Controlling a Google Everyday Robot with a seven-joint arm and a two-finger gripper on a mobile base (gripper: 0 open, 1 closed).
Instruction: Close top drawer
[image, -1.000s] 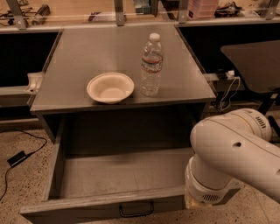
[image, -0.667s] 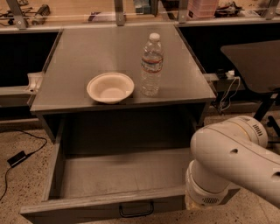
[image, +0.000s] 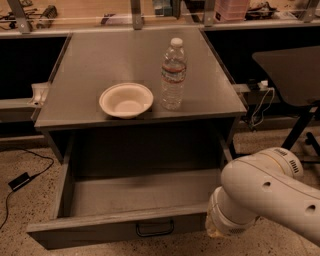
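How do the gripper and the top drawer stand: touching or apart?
Cannot tell. The camera view shows the arm hiding the gripper at the front right corner of the top drawer.

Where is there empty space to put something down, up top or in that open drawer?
The top drawer has a bare floor. On the cabinet top, the back half and left side are free; the bowl and water bottle crowd the front edge. The white arm blocks the drawer's right front corner, its tool hidden beneath.
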